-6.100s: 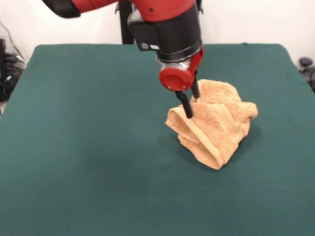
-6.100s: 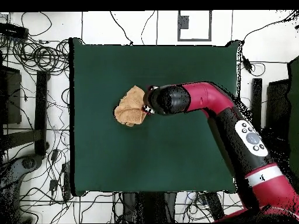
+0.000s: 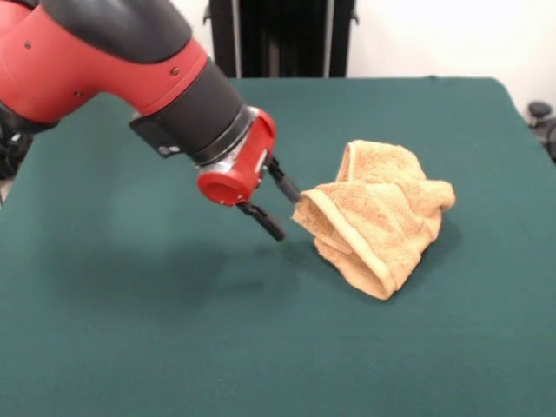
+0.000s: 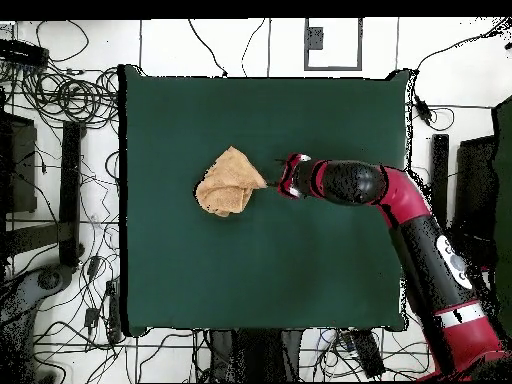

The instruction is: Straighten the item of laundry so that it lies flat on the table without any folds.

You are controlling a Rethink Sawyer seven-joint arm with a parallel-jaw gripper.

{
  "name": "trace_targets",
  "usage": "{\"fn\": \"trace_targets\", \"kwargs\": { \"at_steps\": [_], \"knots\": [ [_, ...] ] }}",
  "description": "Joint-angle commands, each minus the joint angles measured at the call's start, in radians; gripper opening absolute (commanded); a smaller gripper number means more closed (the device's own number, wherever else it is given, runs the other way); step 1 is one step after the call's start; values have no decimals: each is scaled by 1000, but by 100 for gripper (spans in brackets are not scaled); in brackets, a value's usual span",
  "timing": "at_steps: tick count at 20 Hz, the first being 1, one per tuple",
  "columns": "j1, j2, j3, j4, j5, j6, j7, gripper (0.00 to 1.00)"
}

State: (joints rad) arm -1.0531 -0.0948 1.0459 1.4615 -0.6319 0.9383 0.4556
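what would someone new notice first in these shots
The red and black arm reaches low across the green table from one side. Its gripper has its jaws apart, the upper one at the corner of a crumpled orange towel, which sits bunched near the table's middle.

**Crumpled towel sitting on the green counter**

The counter [image 3: 130,347] is wearing a plain dark green cloth that is covering it from edge to edge. One thing is lying directly on it: a tan-orange terry towel [image 3: 378,213], bunched into a heap with several folds and one hemmed edge curling along its side. In the overhead view the counter [image 4: 330,270] is showing as a big rectangle, and the towel [image 4: 229,183] is resting well inside it, somewhat closer to the left edge than the right, and nearer the top edge than the bottom. It is occupying only a small part of the cloth.
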Motion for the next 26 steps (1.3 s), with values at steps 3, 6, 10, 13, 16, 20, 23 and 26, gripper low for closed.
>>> {"fn": "trace_targets", "kwargs": {
  "at_steps": [3, 6, 10, 13, 16, 20, 23, 26],
  "knots": [
    [-5, 81, -14, 39, -26, 42, -323, 100],
    [-1, 80, -20, 33, -36, 55, -313, 100],
    [3, 75, -20, 32, -43, 66, -295, 100],
    [4, 74, -20, 30, -43, 71, -291, 100],
    [5, 77, -18, 32, -44, 67, -289, 100],
    [10, 85, -18, 28, -47, 59, -286, 100],
    [11, 90, -18, 26, -47, 60, -287, 100],
    [14, 94, -18, 24, -46, 59, -285, 100]
  ]
}}
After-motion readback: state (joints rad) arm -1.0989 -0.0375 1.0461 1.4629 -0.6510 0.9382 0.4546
